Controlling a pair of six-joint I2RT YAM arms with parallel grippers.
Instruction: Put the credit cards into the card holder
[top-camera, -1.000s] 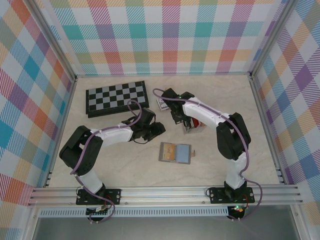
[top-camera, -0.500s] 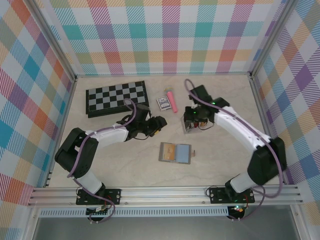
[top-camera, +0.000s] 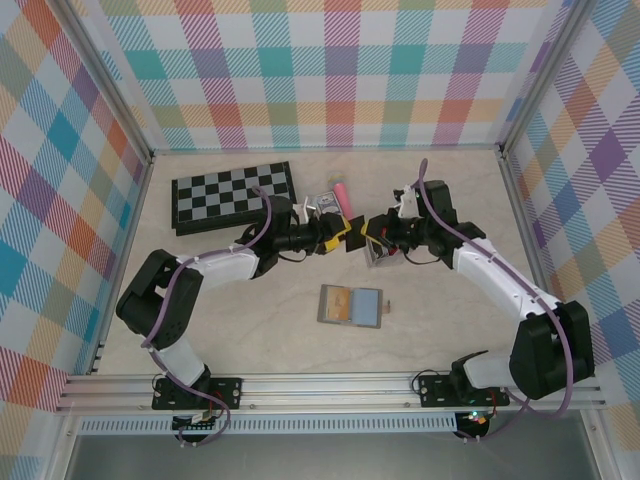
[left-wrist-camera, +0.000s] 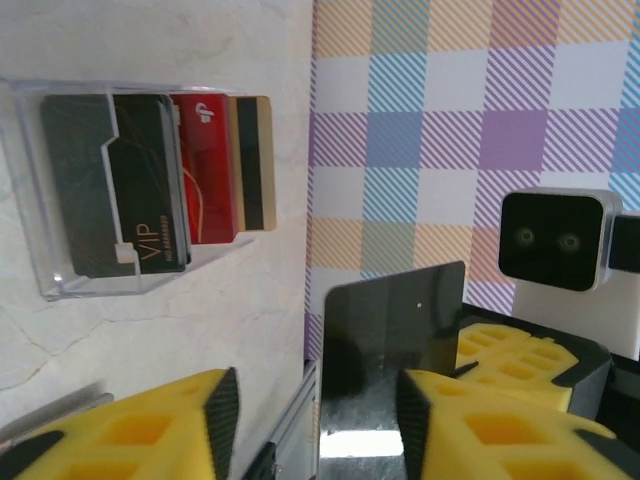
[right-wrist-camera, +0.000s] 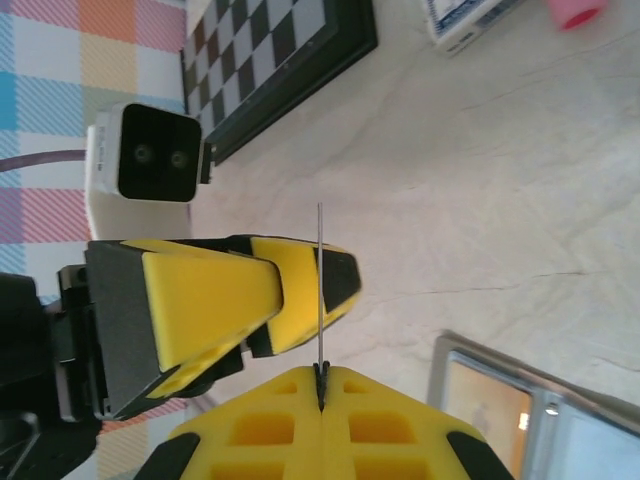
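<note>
A dark credit card is held in the air with my right gripper shut on its edge; it shows edge-on from that wrist. My left gripper is open right next to it, its right fingertip against the card's face and the other finger well apart. The two grippers meet above the table. A clear rack holds a dark VIP card, a red card and a tan card. The card holder lies open and flat below them.
A folded chessboard lies at the back left. A patterned card box and a pink object sit behind the grippers. The clear rack stands just under the right gripper. Checked walls close in the table.
The right gripper has lifted a dark card away from the rack and carried it left. The left gripper has moved right and back to meet it, its jaws narrowing a little.
</note>
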